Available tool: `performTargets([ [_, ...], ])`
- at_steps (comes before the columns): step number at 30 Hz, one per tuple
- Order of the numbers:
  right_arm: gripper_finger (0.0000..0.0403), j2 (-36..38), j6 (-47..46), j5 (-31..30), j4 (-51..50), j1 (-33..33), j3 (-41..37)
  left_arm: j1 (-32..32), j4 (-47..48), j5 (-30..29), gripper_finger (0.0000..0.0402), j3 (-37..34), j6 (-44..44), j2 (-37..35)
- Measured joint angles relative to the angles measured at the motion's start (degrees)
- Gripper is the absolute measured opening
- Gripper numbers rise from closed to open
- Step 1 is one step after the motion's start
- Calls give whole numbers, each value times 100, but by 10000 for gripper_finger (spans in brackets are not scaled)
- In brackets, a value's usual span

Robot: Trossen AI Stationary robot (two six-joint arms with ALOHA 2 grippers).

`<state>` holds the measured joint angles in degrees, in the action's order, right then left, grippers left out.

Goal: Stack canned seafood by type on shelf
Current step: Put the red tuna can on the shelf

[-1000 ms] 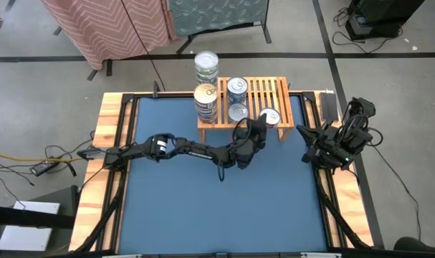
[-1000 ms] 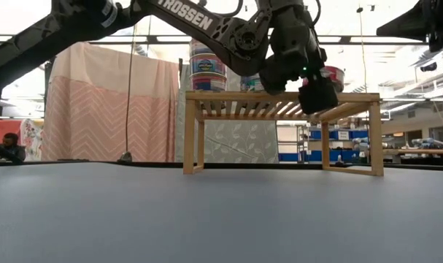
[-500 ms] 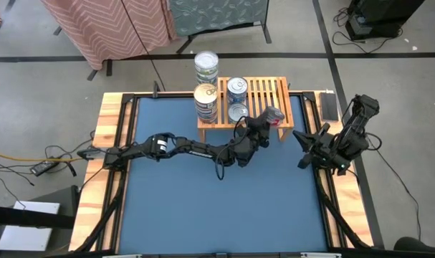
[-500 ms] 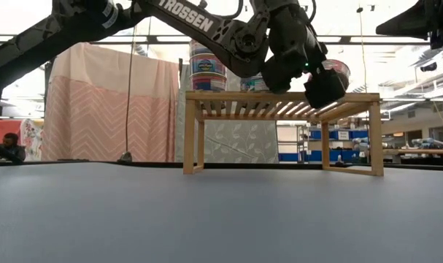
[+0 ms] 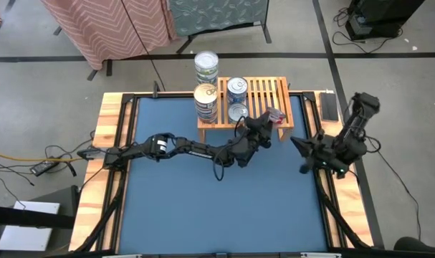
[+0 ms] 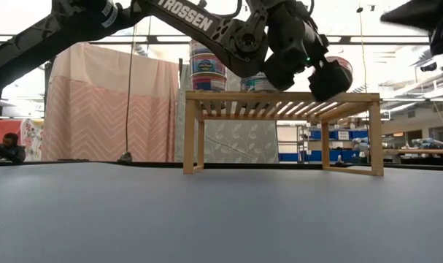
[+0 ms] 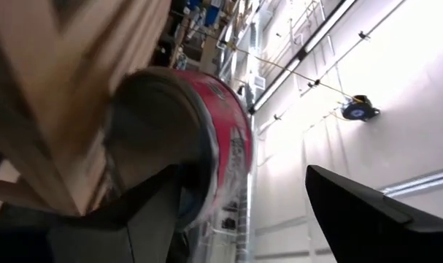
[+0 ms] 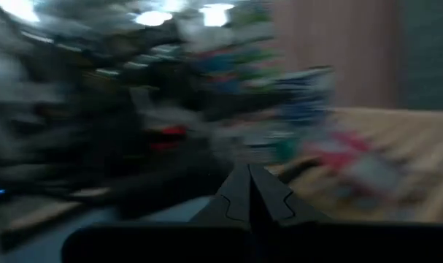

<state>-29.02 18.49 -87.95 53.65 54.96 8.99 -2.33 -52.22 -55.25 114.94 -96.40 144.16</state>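
Observation:
The light-wood shelf (image 5: 264, 89) stands at the table's far edge. At its left end stands a stack of tins (image 5: 205, 102), with a second stack (image 5: 206, 63) behind it. A blue-topped tin (image 5: 236, 87) and a silver one (image 5: 238, 112) lie next to them. A red-labelled tin (image 5: 275, 115) is tipped up at the shelf's near right end. My left gripper (image 5: 265, 123) is open around it. My right gripper (image 5: 303, 149) is shut over the table's right side and touches nothing. My left gripper touches the red-labelled tin with one finger (image 7: 144, 208), which lies against the tin's flat dark face (image 7: 152, 128). The other finger (image 7: 352, 208) stands apart from the red label side (image 7: 232, 139), with a gap between. The fingers come from the table's near side, slanting upward. The tin is tilted against the shelf's wood (image 7: 60, 73).
The blue table top (image 5: 217, 201) lies bare in front of the shelf. Its wooden frame (image 5: 102, 143) runs along both sides. A dark flat object (image 5: 329, 106) lies on the right frame. Patterned cloth screens (image 6: 112, 102) stand beyond the far edge.
My left gripper has stayed at the shelf's near right end but has rolled and tipped upward. The red-labelled tin, which lay flat with its silver top up, now stands tilted with its red side showing. My right arm has swung out a little toward the table's middle and rolled.

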Motion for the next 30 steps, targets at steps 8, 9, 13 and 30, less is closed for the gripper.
performTargets([
  [8,0,138,-2073,1408,29,2131,4,24,-246,303,295,1,7,0],
  [9,0,140,-2403,1764,32,2349,4,25,-243,308,295,1,6,0],
  [13,0,135,-3010,2157,-401,3016,284,43,-244,311,296,1,6,0],
  [30,0,-574,-7553,1543,-12611,1620,4909,87,-578,543,296,1,-156,-2],
])
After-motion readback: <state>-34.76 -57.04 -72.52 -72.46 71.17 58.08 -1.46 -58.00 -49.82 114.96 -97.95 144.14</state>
